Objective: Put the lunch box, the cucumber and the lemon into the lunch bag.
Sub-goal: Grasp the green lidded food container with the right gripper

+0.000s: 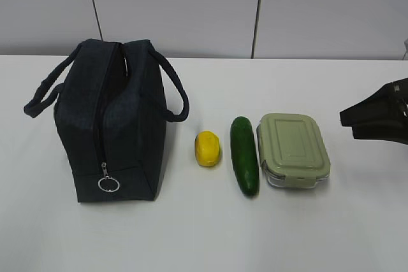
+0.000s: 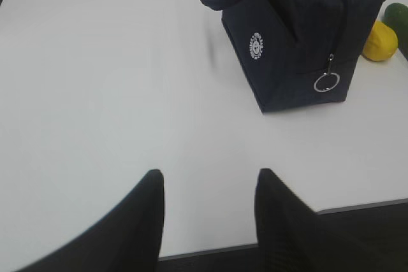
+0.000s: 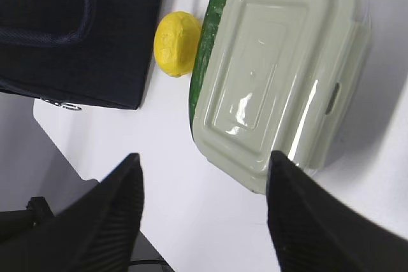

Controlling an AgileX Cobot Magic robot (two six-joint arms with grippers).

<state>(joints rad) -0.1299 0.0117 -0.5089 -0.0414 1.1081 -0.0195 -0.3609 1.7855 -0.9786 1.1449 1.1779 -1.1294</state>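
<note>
On the white worktop (image 1: pixel 210 234) stand the lunch bag (image 1: pixel 115 125), lemon (image 1: pixel 208 148), cucumber (image 1: pixel 244 155) and lunch box (image 1: pixel 293 150) in a row, while both the left pincer (image 2: pixel 207 221) and the right pincer (image 3: pixel 204 214) hang with fingers apart, holding nothing.

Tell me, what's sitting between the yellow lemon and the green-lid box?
The cucumber lies between the lemon and the lunch box, close beside the box. The exterior view shows it best.
</note>
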